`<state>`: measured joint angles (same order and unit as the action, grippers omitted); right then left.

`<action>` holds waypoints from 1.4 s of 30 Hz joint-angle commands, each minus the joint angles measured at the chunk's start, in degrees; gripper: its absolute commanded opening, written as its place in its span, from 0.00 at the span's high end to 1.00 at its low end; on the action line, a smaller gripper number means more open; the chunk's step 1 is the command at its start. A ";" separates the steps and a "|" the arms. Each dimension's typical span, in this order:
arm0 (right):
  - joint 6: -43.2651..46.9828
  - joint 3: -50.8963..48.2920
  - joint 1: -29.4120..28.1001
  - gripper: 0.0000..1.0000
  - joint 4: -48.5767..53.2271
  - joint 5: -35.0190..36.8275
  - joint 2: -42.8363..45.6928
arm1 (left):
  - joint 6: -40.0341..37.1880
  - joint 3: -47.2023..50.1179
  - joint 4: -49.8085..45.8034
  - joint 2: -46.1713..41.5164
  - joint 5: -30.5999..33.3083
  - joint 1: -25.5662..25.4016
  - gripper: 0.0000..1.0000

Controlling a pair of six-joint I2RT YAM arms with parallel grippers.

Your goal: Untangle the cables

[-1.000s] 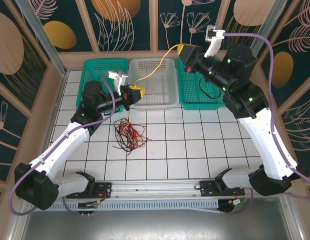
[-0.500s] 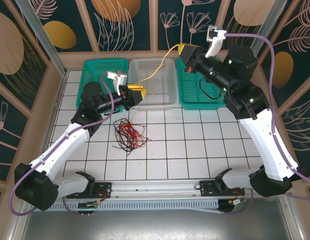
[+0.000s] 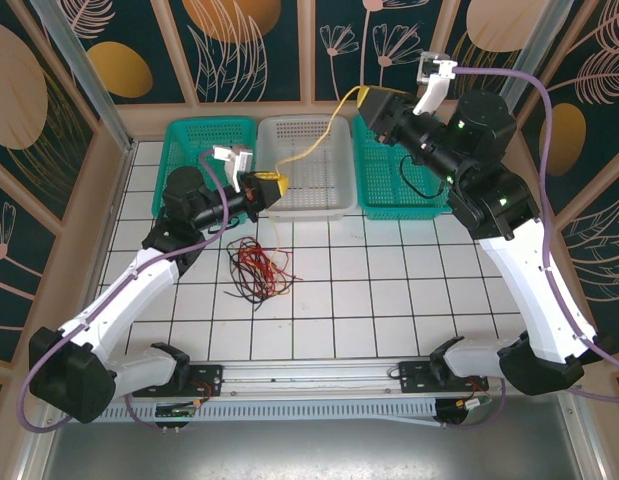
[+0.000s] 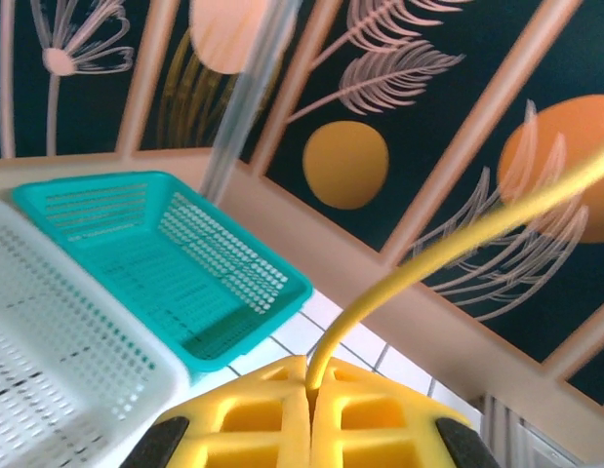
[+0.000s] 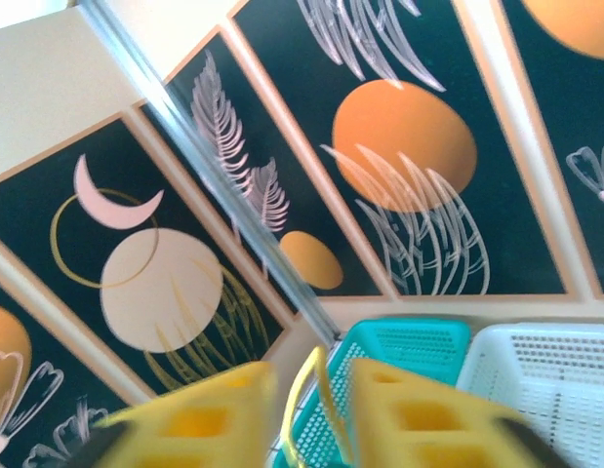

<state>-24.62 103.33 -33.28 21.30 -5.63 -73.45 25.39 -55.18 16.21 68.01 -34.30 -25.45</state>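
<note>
A yellow cable (image 3: 311, 145) hangs slack through the air above the white basket, from my left gripper (image 3: 272, 185) up to my right gripper (image 3: 367, 96). The left wrist view has the left gripper (image 4: 309, 390) shut on the yellow cable (image 4: 428, 252), which leaves the closed pads and climbs to the right. Seen from the right wrist, the right gripper (image 5: 313, 378) stands open, its blurred pads apart, with a loop of the yellow cable (image 5: 291, 417) between them. A tangle of red and black cables (image 3: 259, 266) lies on the tiles below the left gripper.
Three baskets line the back of the tiled table: a teal basket (image 3: 194, 140) on the left, a white basket (image 3: 334, 205) in the middle, and a teal basket (image 3: 389, 205) on the right. Walls enclose the table.
The right gripper has barely moved and its pads have parted around the yellow cable. The left gripper has barely moved and keeps its hold.
</note>
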 commanded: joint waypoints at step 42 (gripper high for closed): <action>-15.42 -36.75 -15.41 0.25 -5.37 9.07 -1.62 | 2.16 -26.76 -23.98 24.72 38.27 21.06 0.05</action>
<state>-39.57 66.83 -46.92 16.45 1.30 -72.79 27.38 -82.13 -10.63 99.13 6.04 -4.75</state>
